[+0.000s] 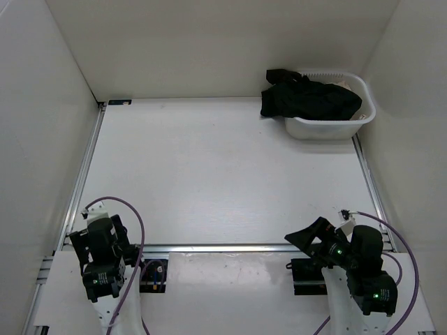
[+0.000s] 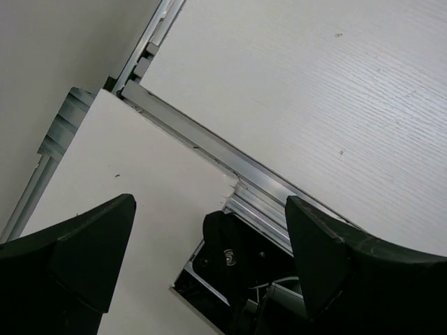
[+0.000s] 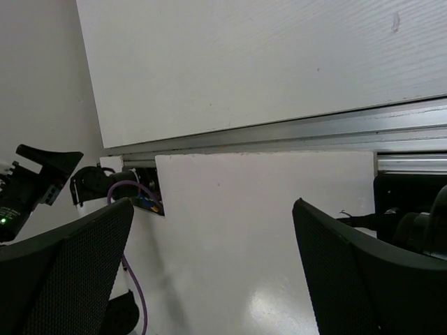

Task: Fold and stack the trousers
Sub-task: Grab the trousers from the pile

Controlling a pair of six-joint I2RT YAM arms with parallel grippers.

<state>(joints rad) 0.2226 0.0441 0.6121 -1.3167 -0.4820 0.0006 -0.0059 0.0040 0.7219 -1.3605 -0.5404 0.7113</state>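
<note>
The black trousers (image 1: 307,98) lie bunched in a white basket (image 1: 328,128) at the back right of the table, one part hanging over its left rim. My left gripper (image 1: 115,246) rests at the near left edge, far from them, open and empty; in the left wrist view (image 2: 209,209) its jaws stand wide apart over the white base plate. My right gripper (image 1: 311,239) rests at the near right edge, open and empty; the right wrist view (image 3: 213,206) shows its jaws wide apart over the plate. The trousers are out of both wrist views.
A bit of beige cloth (image 1: 344,83) shows in the basket behind the trousers. White walls close in the table on three sides. A metal rail (image 1: 230,247) runs along the near edge. Purple cables (image 1: 136,230) loop by the arm bases.
</note>
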